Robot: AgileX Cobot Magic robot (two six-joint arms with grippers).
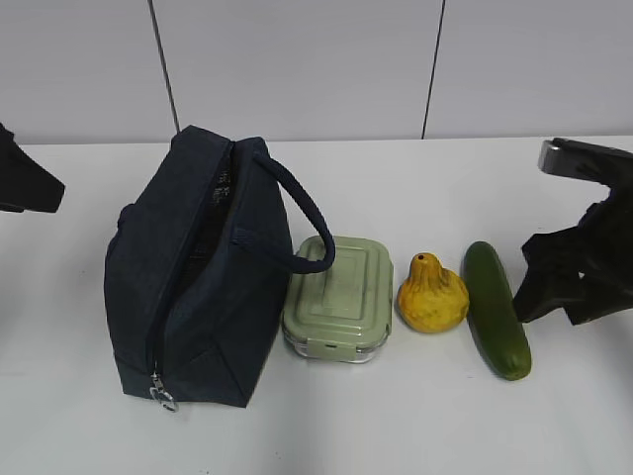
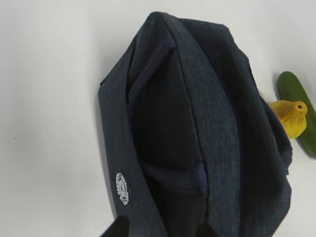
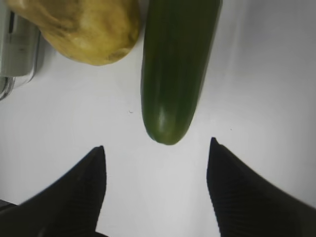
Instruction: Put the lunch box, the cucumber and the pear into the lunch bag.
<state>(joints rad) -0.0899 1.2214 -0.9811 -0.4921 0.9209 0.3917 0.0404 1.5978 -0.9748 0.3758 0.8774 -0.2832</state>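
On the white desk four things stood in a row. The bag was at the left, upright, its top zipper open and its handle leaning over toward the box, which lay just beside the bag with its green lid on. Next came the pear, near the box, and then the cucumber, lying just beside the pear.

The right gripper hung low at the near end of the cucumber with its jaws wide apart and nothing between them; the cucumber's blunt tip pointed at the gap. The left gripper showed only two dark tips at the bottom edge of its wrist view, high up, out to the left of the bag; they stood apart and held nothing.
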